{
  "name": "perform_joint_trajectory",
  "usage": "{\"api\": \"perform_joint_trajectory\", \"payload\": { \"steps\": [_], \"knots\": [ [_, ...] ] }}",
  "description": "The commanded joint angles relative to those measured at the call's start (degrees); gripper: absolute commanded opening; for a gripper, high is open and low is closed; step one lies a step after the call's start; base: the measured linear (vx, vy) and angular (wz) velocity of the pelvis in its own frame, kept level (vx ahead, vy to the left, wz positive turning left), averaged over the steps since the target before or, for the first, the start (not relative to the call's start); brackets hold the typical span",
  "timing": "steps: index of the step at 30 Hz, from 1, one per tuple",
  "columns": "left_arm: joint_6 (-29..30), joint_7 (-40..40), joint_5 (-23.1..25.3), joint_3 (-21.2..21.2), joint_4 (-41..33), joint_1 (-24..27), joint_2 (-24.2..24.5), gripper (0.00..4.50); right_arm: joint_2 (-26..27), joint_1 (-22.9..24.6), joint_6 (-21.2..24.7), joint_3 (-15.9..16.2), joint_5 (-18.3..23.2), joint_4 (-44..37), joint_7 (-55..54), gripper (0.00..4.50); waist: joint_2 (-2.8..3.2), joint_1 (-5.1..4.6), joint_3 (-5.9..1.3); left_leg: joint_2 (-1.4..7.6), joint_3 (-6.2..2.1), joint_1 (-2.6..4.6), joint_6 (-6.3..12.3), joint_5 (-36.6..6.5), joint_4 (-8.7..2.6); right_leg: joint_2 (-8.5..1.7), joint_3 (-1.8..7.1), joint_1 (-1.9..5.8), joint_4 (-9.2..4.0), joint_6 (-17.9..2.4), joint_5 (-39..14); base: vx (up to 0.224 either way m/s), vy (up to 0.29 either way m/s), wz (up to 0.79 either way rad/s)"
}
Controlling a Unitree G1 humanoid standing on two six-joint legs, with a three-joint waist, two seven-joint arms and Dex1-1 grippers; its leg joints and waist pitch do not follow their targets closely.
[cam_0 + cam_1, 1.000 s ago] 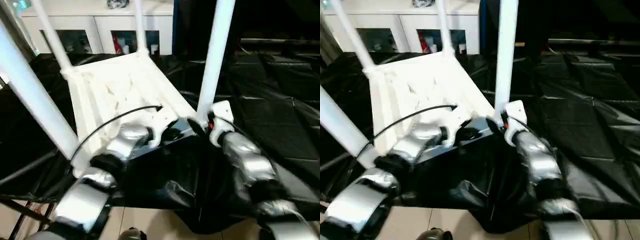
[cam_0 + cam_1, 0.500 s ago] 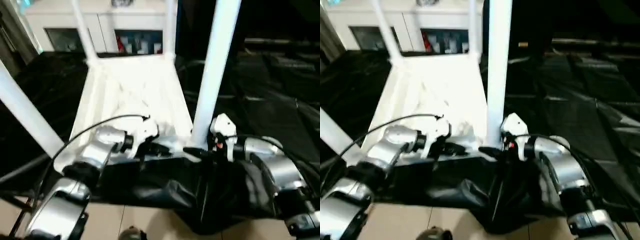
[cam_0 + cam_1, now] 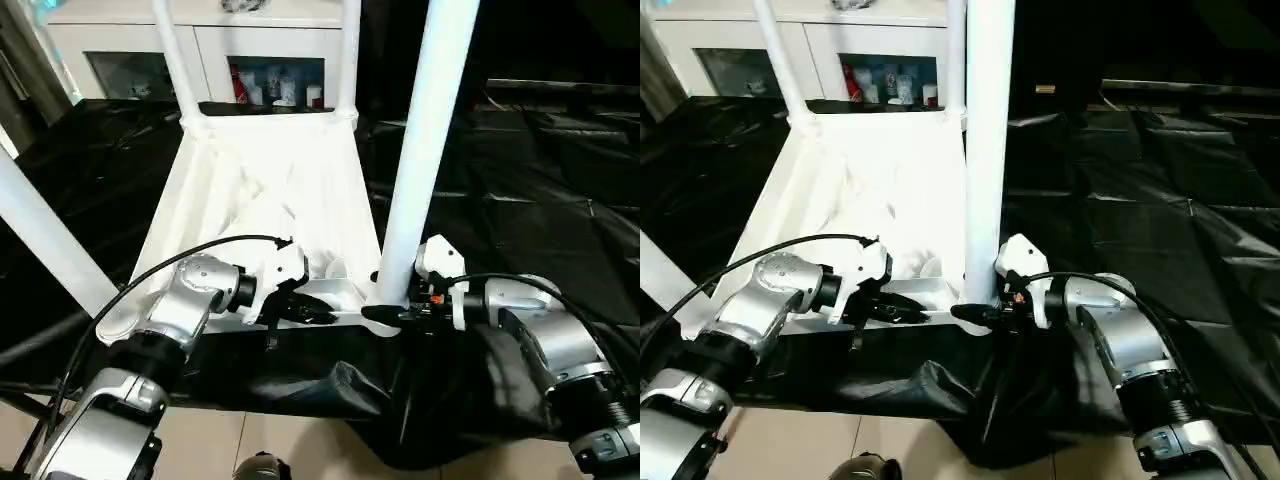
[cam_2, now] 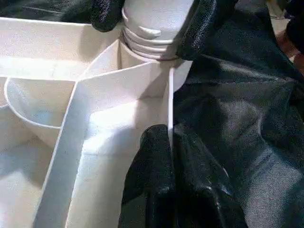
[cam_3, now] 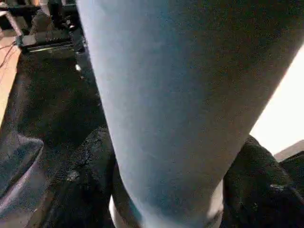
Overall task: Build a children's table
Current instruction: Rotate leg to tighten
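Four legs stand in the upturned tabletop (image 3: 270,180); the right gripper (image 3: 385,315) clasps the near-right leg (image 3: 425,130), apparently seating it; the left gripper (image 3: 300,310) pinches the tabletop's near rim.

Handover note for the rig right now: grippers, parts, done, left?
Left gripper: shut on the tabletop's near edge rib.
Right gripper: fingers around the base of the near right leg at its corner socket.
Tabletop lies underside up on the black-draped work table; all four legs stand in their corners.
Left: threads still show at the near right leg's base, so seat it fully, then turn the table upright.
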Motion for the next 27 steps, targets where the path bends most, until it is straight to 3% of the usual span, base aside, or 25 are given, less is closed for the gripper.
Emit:
{"api": "perform_joint_trajectory", "payload": {
  "steps": [1, 4, 7, 11, 12, 13, 14, 17, 20, 21, 22, 23, 24, 27],
  "knots": [
    [0.62, 5.6, -1.45, 2.74, 0.49, -1.22, -2.48, 0.0, 2.83, 0.86, 1.02, -0.58, -0.53, 0.79, -5.99, 2.66, -1.07, 0.0, -4.16, 2.64, -1.32, 1.64, 2.62, -12.87, -3.74, -3.54, 1.83, 1.98, -3.76, -13.79, -9.08, 0.0, 0.0, 0.0],
    [1.14, 12.58, -0.76, 4.34, 3.1, -3.24, -5.29, 0.0, 8.17, 0.11, 2.66, -3.86, -2.45, 4.41, -19.72, 2.66, -1.08, -0.88, -3.75, 2.26, -1.48, 1.65, 0.12, -16.11, -4.19, -3.72, 1.93, 1.77, -4.34, -12.92, -14.68, 0.0, 0.0, 0.0],
    [0.47, 16.91, 0.88, 4.03, 5.26, -4.74, -6.79, 0.0, 11.94, -0.84, 3.93, -5.67, -2.3, 6.65, -26.57, 2.66, -1.2, -1.36, -3.7, 2.27, -1.66, 2.06, -1.08, -18.47, -4.4, -3.79, 2.0, 1.7, -4.9, -11.18, -19.13, 0.0, 0.0, 0.0],
    [1.52, 24.76, 2.47, 4.11, 8.1, -7.38, -9.95, 0.0, 17.23, -3.13, 6.12, -7.56, -3.68, 10.56, -37.76, 2.66, -1.53, -1.8, -3.96, 2.23, -1.66, 1.86, -1.2, -16.35, -4.47, -3.63, 1.99, 1.73, -4.6, -10.67, -16.26, 0.0, 0.0, 0.0],
    [2.05, 26.51, 2.58, 4.27, 8.71, -8.28, -10.9, 0.0, 18.39, -3.81, 6.29, -7.78, -4.05, 11.54, -39.9, 2.66, -1.96, -1.79, -3.94, 2.25, -1.56, 1.86, -0.81, -15.96, -4.41, -3.6, 2.01, 1.81, -4.64, -10.68, -15.32, 0.0, 0.0, 0.0],
    [2.26, 28.21, 2.82, 4.51, 9.48, -9.1, -11.8, 0.0, 19.98, -4.52, 5.88, -7.77, -4.63, 12.79, -41.85, 2.66, -1.75, -1.7, -4.0, 2.24, -1.52, 1.8, -0.59, -15.35, -4.34, -3.68, 2.09, 1.72, -4.51, -10.7, -14.58, 0.0, 0.0, 0.0],
    [2.52, 30.52, 2.96, 4.97, 10.29, -9.97, -12.88, 0.0, 21.07, -4.97, 5.49, -7.73, -5.06, 13.66, -43.18, 2.66, -2.1, -1.75, -4.05, 2.13, -1.5, 1.78, -0.47, -14.97, -4.36, -3.65, 1.98, 1.87, -4.52, -10.67, -14.24, 0.0, 0.0, 0.0],
    [2.1, 32.48, 3.24, 5.19, 10.96, -10.82, -14.03, 0.0, 22.12, -5.54, 4.37, -6.52, -6.05, 14.46, -43.42, 2.66, -1.84, -1.65, -4.13, 2.21, -1.49, 1.81, -0.2, -14.15, -4.28, -3.63, 2.02, 1.87, -4.38, -10.54, -12.23, 0.0, 0.0, 0.0],
    [1.12, 31.94, 3.27, 4.84, 10.58, -10.81, -14.75, 0.0, 23.07, -5.62, 2.88, -5.76, -5.32, 13.73, -40.9, 3.36, -1.81, -1.45, -4.15, 2.15, -1.44, 1.69, 0.8, -13.11, -4.18, -3.59, 1.98, 2.1, -4.22, -11.04, -9.19, 0.0, 0.0, 0.0],
    [0.92, 30.29, 2.99, 4.56, 9.68, -10.23, -14.4, 0.0, 22.86, -5.36, 2.47, -5.93, -4.52, 12.73, -39.15, 3.36, -1.03, -1.32, -4.16, 2.12, -1.57, 1.67, 0.71, -13.61, -4.19, -3.65, 1.97, 2.07, -4.17, -11.13, -9.36, 0.0, 0.0, 0.0],
    [0.85, 29.76, 2.84, 4.43, 9.44, -10.06, -14.24, 0.0, 22.71, -5.32, 2.3, -5.93, -4.35, 12.42, -38.74, 3.42, -1.5, -1.46, -4.08, 2.13, -1.5, 1.65, 0.63, -14.58, -4.25, -3.57, 1.96, 2.13, -4.37, -11.0, -9.85, 0.0, 0.0, 0.0],
    [0.63, 28.0, 2.53, 4.08, 8.58, -9.6, -13.5, 0.0, 21.6, -5.27, 1.64, -5.3, -4.78, 11.79, -37.57, 3.57, -0.89, -1.46, -4.08, 2.19, -1.59, 1.76, 0.24, -15.67, -4.36, -3.57, 1.97, 2.06, -4.54, -10.91, -10.49, 0.0, 0.0, 0.0],
    [-0.03, 25.98, 2.19, 3.76, 7.65, -9.01, -12.67, 0.0, 20.03, -4.93, 0.85, -4.58, -4.9, 10.96, -35.21, 3.73, -1.18, -1.4, -4.22, 2.2, -1.61, 1.72, 0.22, -15.48, -4.3, -3.56, 1.96, 2.29, -4.31, -11.1, -9.52, 0.0, 0.0, 0.0],
    [-1.07, 24.15, 1.87, 3.75, 7.52, -8.74, -11.52, 0.0, 18.08, -4.69, 0.14, -4.19, -4.67, 9.93, -31.35, 3.73, -1.29, -1.3, -4.38, 2.16, -1.55, 1.59, 1.11, -13.49, -4.07, -3.52, 1.86, 2.52, -3.93, -11.83, -6.3, 0.0, 0.0, 0.0]
  ]
}}
